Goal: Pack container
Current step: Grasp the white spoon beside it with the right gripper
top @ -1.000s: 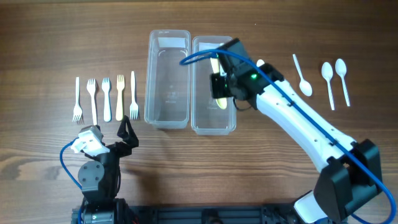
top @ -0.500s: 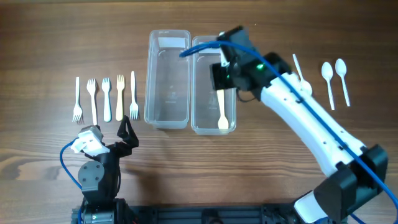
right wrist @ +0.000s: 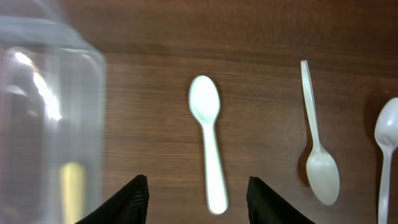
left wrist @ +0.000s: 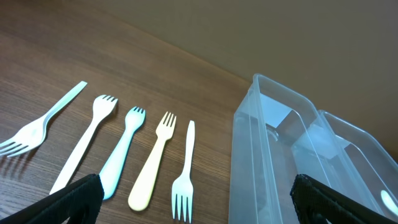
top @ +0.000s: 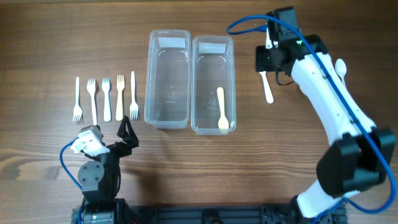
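Two clear containers stand side by side, the left one empty, the right one holding a yellow spoon. My right gripper is open and empty above a white spoon to the right of the containers. In the right wrist view, that spoon lies between my open fingers, with two more white spoons to the right and the container to the left. My left gripper is open and empty near the front edge.
Several plastic forks lie in a row left of the containers and also show in the left wrist view. Another white spoon peeks out beside my right arm. The left wrist view shows both containers.
My right gripper let go of the yellow spoon, which now lies in the right container. The right arm then swung right to above the white spoons. The left arm has not moved.
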`<state>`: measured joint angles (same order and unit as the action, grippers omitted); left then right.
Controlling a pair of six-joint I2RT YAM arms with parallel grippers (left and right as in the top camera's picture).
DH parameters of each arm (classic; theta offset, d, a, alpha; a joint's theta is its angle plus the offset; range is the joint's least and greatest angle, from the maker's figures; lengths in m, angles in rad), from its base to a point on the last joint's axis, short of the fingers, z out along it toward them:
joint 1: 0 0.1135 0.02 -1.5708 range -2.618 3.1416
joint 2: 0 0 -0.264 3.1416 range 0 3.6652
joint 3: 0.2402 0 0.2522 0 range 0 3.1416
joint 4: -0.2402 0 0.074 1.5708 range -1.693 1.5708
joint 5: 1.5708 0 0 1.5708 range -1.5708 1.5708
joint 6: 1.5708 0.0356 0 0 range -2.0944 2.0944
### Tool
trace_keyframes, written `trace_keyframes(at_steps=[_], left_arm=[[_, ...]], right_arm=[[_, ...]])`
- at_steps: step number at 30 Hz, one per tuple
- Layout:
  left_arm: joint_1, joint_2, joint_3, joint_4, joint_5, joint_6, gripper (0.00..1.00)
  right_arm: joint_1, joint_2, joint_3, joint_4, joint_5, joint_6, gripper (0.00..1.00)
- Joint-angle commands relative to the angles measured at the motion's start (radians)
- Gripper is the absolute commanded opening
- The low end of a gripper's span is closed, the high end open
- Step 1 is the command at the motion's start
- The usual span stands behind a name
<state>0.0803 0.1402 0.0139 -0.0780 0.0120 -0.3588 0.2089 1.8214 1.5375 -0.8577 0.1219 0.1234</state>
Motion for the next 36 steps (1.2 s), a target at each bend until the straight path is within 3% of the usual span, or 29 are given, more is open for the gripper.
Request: trace_keyframes(at_steps=[1, 15, 18, 21, 23, 28, 36], left_arm=[[0.003, -0.003, -0.006, -0.002, -0.002, -0.014, 1.0], [0.003, -0.003, -0.006, -0.002, -0.002, -0.014, 1.0], [0.003, -0.003, -0.006, -0.002, -0.003, -0.014, 1.0], [0.003, -0.003, -0.006, -0.002, -0.002, -0.014, 1.0], [0.003, -0.003, -0.006, -0.002, -0.002, -0.014, 1.0], [0.003, -0.003, -0.006, -0.002, -0.002, -0.014, 1.0], [0.003, -0.003, -0.006, -0.002, -0.002, -0.014, 1.0]], right_arm=[[-0.018, 0.102, -0.014, 0.029, -0.036, -0.108, 0.52], [-0.039, 0.37, -0.015, 0.101, -0.037, -0.143, 0.53], [-0.059, 0.378, -0.015, 0.098, -0.037, -0.142, 0.42], [-0.08, 0.381, -0.019, 0.093, -0.037, -0.14, 0.14], [-0.093, 0.381, -0.021, 0.085, -0.037, -0.134, 0.04], [-0.111, 0.351, -0.011, 0.051, -0.032, -0.112, 0.04], [-0.048, 0.074, 0.092, -0.068, -0.087, -0.078, 0.05]])
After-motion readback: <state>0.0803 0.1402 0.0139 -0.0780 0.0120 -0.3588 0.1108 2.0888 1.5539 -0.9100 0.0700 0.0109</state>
